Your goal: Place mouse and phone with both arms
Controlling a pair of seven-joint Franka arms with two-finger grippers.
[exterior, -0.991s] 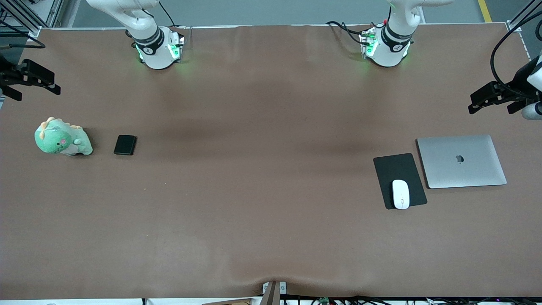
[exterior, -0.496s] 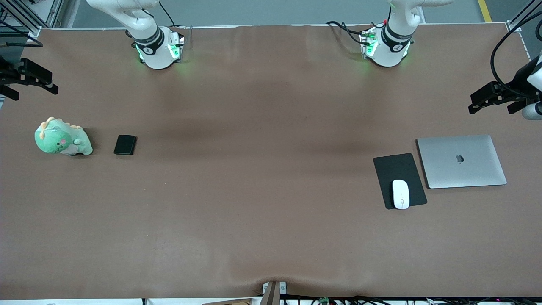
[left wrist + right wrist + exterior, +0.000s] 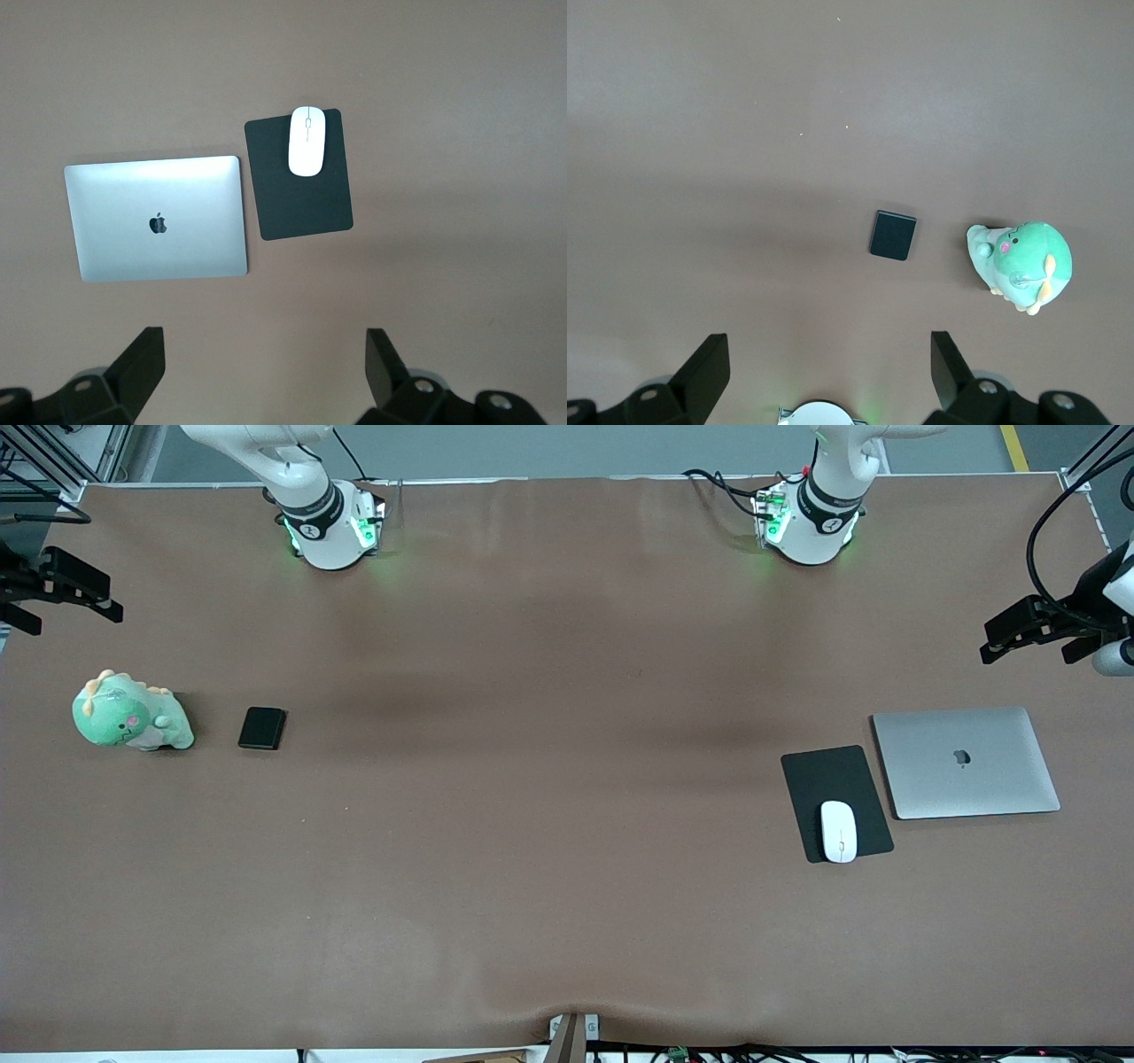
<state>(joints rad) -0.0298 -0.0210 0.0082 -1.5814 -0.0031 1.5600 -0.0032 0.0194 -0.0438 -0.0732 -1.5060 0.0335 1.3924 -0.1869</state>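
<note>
The white mouse point(image 3: 838, 831) lies on the corner of a black mat point(image 3: 835, 802) nearest the front camera, toward the left arm's end of the table; it also shows in the left wrist view point(image 3: 306, 141). The black phone point(image 3: 262, 728) lies toward the right arm's end, beside a green plush toy point(image 3: 130, 713); it shows in the right wrist view point(image 3: 893, 235). My left gripper point(image 3: 1032, 631) hangs open and empty high over the table's edge at its end. My right gripper point(image 3: 62, 589) hangs open and empty high over the other end.
A closed silver laptop point(image 3: 966, 762) lies beside the mat, at the left arm's end. The brown table cover point(image 3: 549, 824) is bare across the middle. Both arm bases point(image 3: 332, 527) stand along the table's edge farthest from the front camera.
My right gripper has stayed in place. The left gripper, mouse and phone have not moved.
</note>
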